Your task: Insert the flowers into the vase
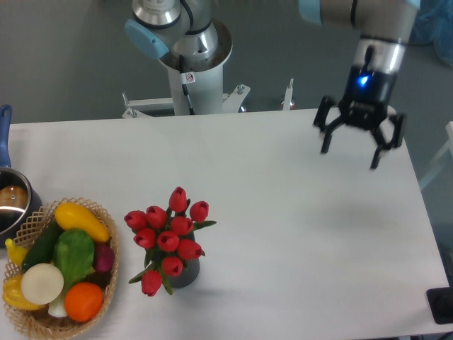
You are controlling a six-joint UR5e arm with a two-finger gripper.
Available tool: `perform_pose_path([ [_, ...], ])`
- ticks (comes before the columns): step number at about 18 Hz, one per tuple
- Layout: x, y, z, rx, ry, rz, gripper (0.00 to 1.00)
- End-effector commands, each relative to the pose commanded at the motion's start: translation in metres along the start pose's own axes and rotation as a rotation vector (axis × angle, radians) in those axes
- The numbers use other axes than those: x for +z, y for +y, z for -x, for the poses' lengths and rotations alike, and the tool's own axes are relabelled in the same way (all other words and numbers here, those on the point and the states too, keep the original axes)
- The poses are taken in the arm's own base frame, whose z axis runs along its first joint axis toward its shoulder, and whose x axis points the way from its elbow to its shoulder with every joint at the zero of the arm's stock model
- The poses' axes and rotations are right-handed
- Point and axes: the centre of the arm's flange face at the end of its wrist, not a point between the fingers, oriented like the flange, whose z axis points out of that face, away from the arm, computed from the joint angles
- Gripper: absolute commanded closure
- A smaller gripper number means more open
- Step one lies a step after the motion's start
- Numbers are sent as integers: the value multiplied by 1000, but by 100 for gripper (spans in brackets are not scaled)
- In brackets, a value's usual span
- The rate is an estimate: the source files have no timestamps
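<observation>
A bunch of red tulips (168,237) with green leaves stands in the small dark grey vase (185,273) at the front left of the white table. The blooms spread wider than the vase and hide its opening. My gripper (350,157) hangs above the table's far right part, well away from the flowers. Its two black fingers are spread wide apart and hold nothing.
A wicker basket (106,216) of vegetables stands at the front left, next to the flowers. A metal pot (13,205) with a blue handle sits at the left edge. The robot's base (191,64) stands behind the table's far edge. A black object (442,304) is at the right front corner.
</observation>
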Motion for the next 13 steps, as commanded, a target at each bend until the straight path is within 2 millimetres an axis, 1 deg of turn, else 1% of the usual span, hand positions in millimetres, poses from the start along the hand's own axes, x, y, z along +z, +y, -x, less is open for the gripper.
perform_pose_path([
  [2,-7,5,-2,53,-9,101,0],
  [4,-11,15,-4,93,19,173,0],
  [5,-13,18,-4,105,41,190,0],
  [6,-19,23,-5,120,57,202,0],
  [7,-21,30,-6,140,82,212,0],
  [9,-28,39,-6,223,114,221,0],
  [11,-31,51,-7,260,146,222,0],
  [13,-34,54,-10,256,162,217,0],
])
